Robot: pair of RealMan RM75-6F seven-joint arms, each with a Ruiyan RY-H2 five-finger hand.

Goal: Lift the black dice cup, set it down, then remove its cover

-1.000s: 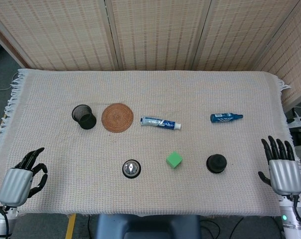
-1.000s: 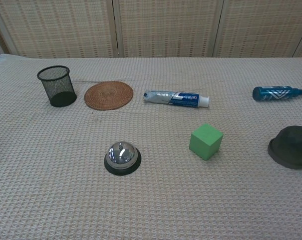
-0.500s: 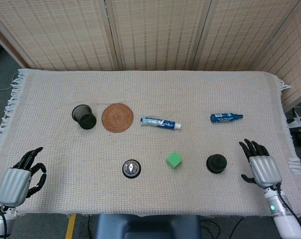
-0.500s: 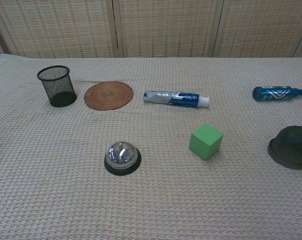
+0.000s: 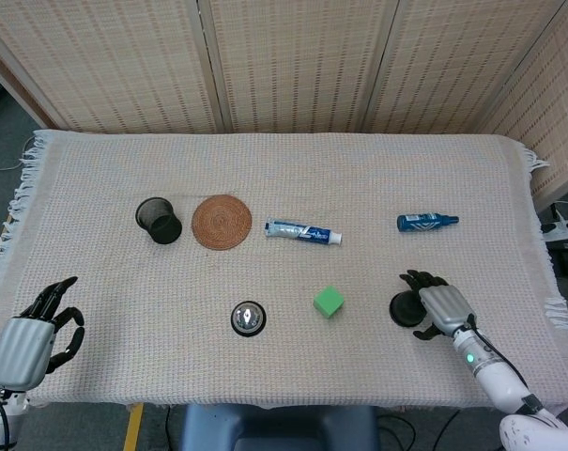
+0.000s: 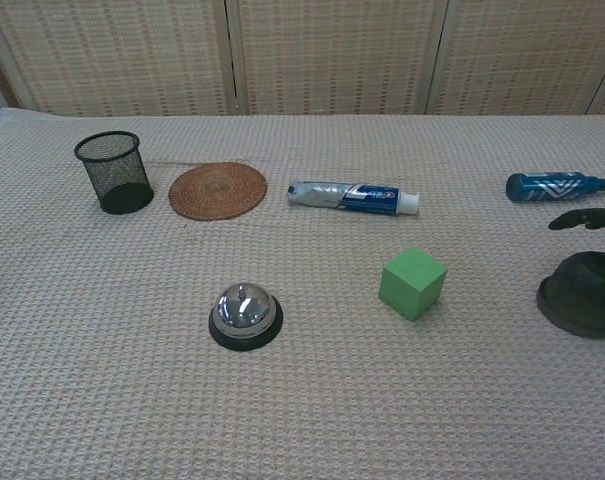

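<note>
The black dice cup [image 5: 406, 308] [image 6: 583, 292] stands with its cover on, at the front right of the cloth-covered table [image 5: 284, 169]. My right hand [image 5: 438, 303] is right beside it on its right, fingers spread and curved toward the cup, holding nothing; whether it touches the cup I cannot tell. In the chest view only its dark fingertips [image 6: 585, 219] show above the cup at the right edge. My left hand [image 5: 32, 331] hangs off the table's front left corner, fingers loosely apart and empty.
A green cube [image 5: 329, 301] sits just left of the cup. A silver call bell [image 5: 249, 318] is further left. A toothpaste tube [image 5: 302, 232], a woven coaster [image 5: 222, 222], a mesh pen cup [image 5: 159, 220] and a blue bottle [image 5: 426, 222] lie across the middle.
My right hand has travelled left from the table's right edge to just beside the dice cup. The left hand has stayed about where it was. No object has moved.
</note>
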